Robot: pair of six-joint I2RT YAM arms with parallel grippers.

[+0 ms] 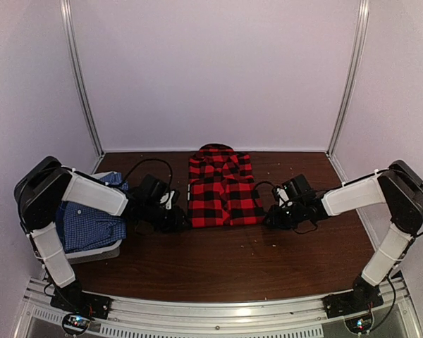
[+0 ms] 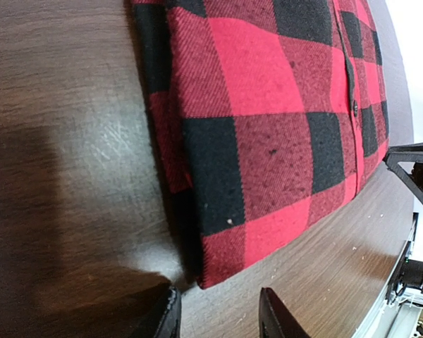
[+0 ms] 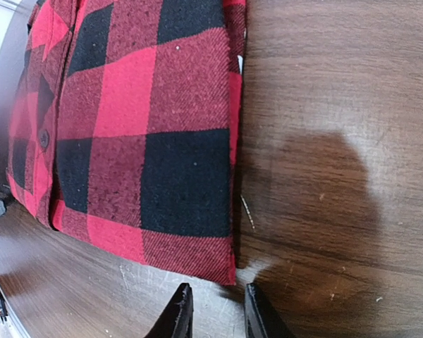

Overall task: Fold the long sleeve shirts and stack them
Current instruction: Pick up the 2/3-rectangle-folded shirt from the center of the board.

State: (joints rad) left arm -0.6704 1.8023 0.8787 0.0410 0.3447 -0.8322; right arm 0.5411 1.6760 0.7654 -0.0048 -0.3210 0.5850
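The red-and-black plaid shirt point(image 1: 222, 189) is laid folded flat, and the blue check shirt point(image 1: 88, 225) is seen well to its left. At its near corners the left gripper point(image 2: 218, 310) and right gripper point(image 3: 215, 310) are poised, jaws parted and empty. Soft, light, limp cloth is expected, so all layers at those corners are best pinched together.

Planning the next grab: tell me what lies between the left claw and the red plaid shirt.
Only bare table between left claw and red plaid shirt, shown in the left wrist view.
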